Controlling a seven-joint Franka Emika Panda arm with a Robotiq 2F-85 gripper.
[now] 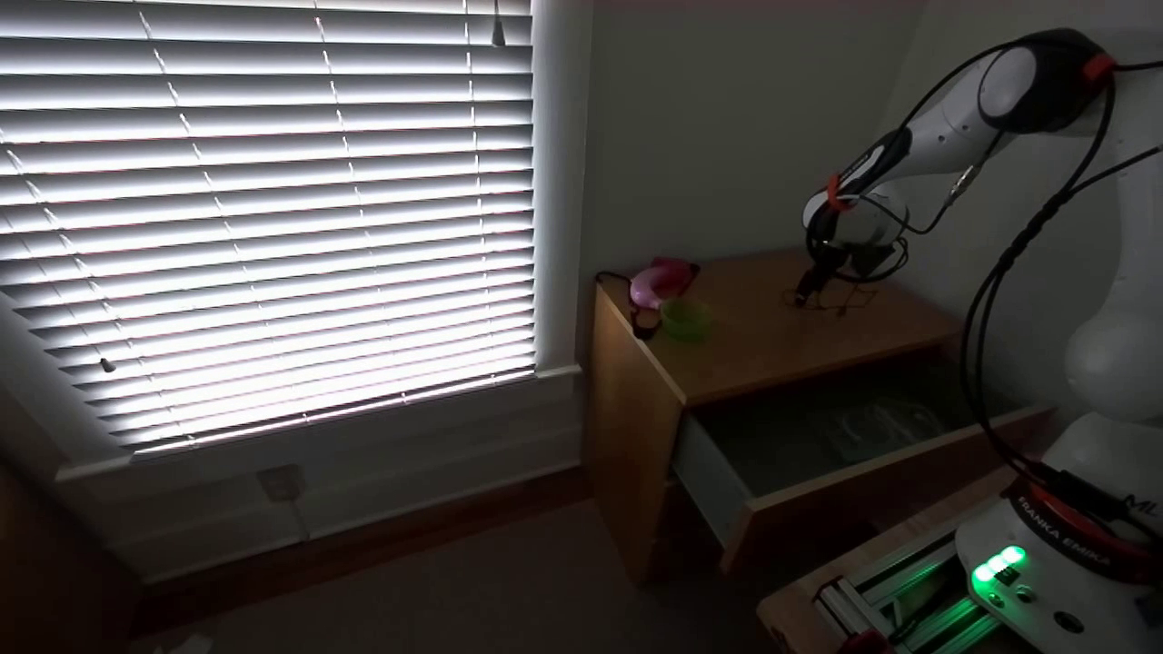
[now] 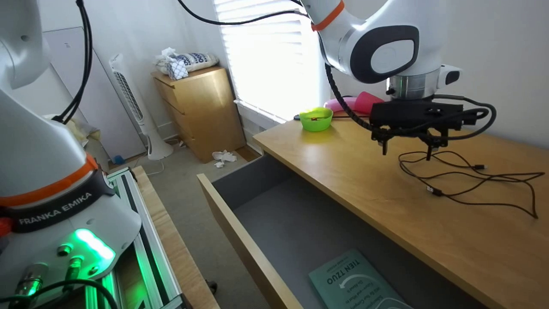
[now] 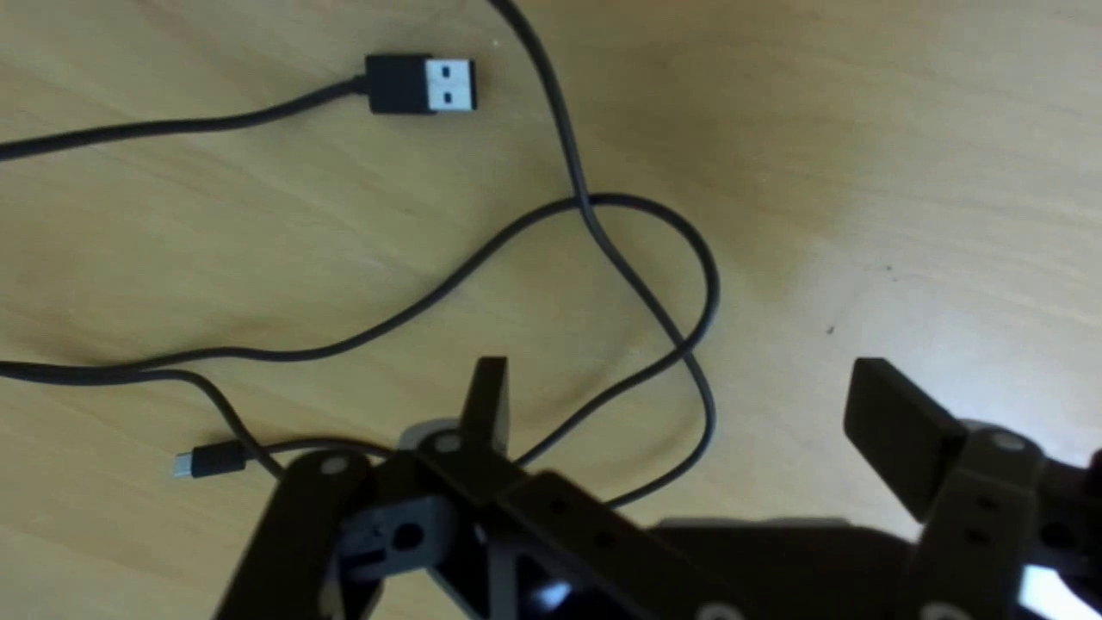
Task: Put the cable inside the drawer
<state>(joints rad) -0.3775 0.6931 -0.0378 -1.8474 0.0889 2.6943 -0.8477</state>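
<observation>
Can see, in an exterior view, the pulled-out drawer (image 1: 845, 500) below the surface (image 1: 763, 350), in an exterior view the black cable (image 2: 493, 176) in loops on that surface, and in the wrist view — over those loops — the end effector (image 3: 680, 379) with fingers (image 3: 900, 439) wide apart.

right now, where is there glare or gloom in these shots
In both exterior views, the blinds glare white; in an exterior view, the drawer is gloomy inside; in the wrist view, a sheen whitens the wood at right, but the cable looks sharp.
</observation>
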